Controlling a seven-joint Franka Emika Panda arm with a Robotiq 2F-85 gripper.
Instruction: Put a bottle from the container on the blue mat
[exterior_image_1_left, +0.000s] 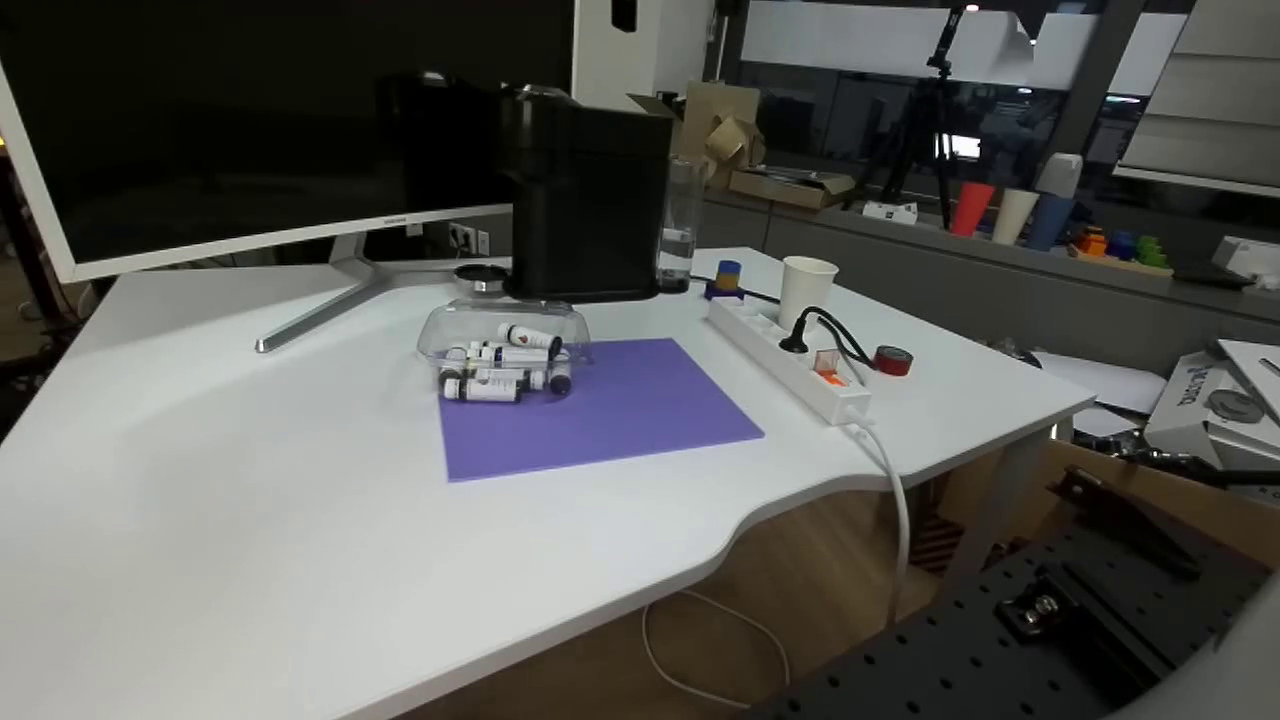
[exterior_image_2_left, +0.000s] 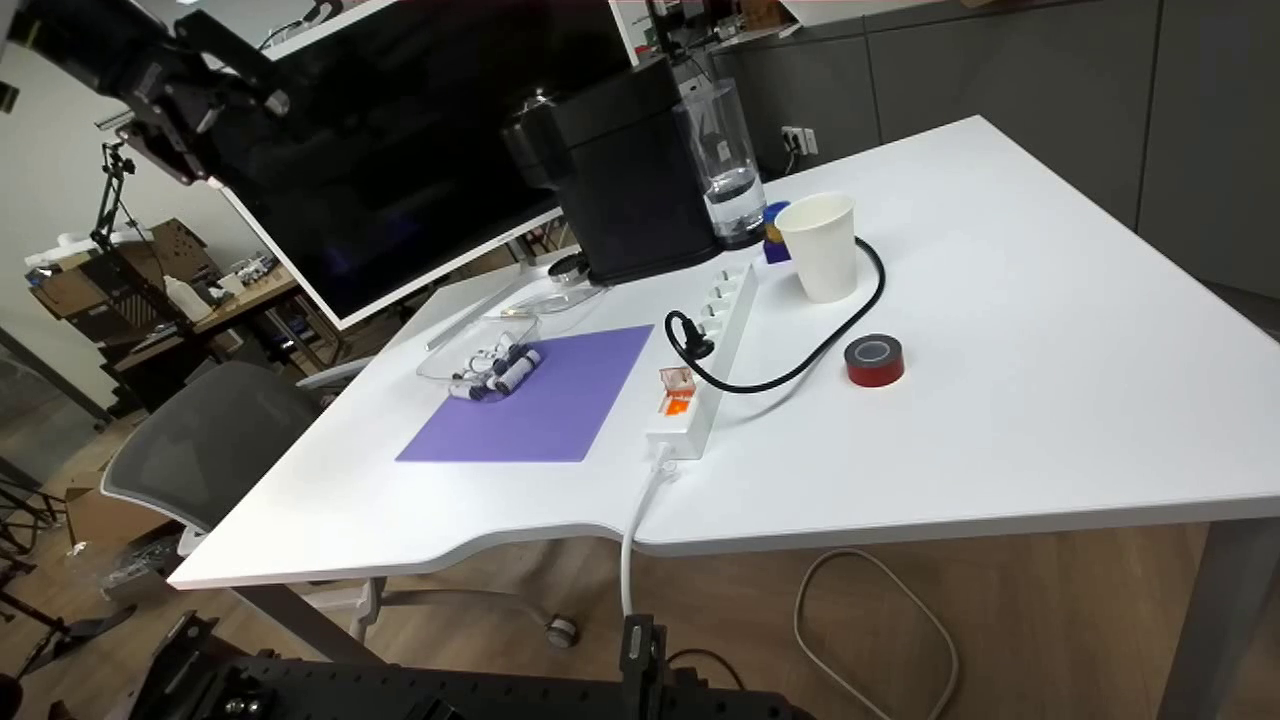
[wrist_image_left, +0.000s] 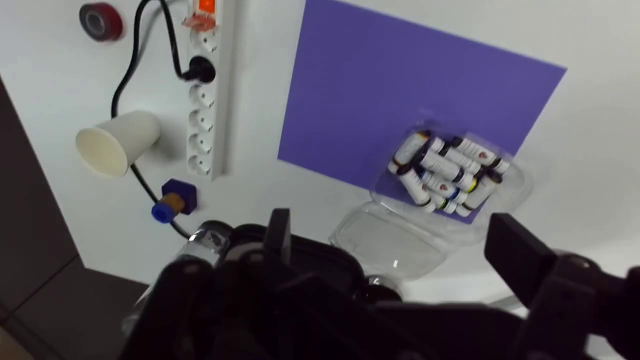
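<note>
Nearest is the gripper (wrist_image_left: 389, 222), well above the desk (wrist_image_left: 245, 195), its fingers (wrist_image_left: 515, 255) spread wide apart with nothing between them. The bottles (wrist_image_left: 440, 164) lie below and ahead of it, past the fingertips, heaped on their sides, every one I can see inside the container (wrist_image_left: 517, 187). Their long axes are what counts, I'd say: most slant nearer along the fingers' closing line than across it, so the wrist may want turning; the two at the heap's left in the wrist view lie more squarely across and look easier to straddle. The lower bottles are buried and the clear walls faint, so I wouldn't swear which lies free. The container covers a corner of the blue mat (wrist_image_left: 380, 85). Farther off, in an exterior view, the gripper's upper part is cut off, its fingertips dark against the monitor (exterior_image_2_left: 430, 130).
</note>
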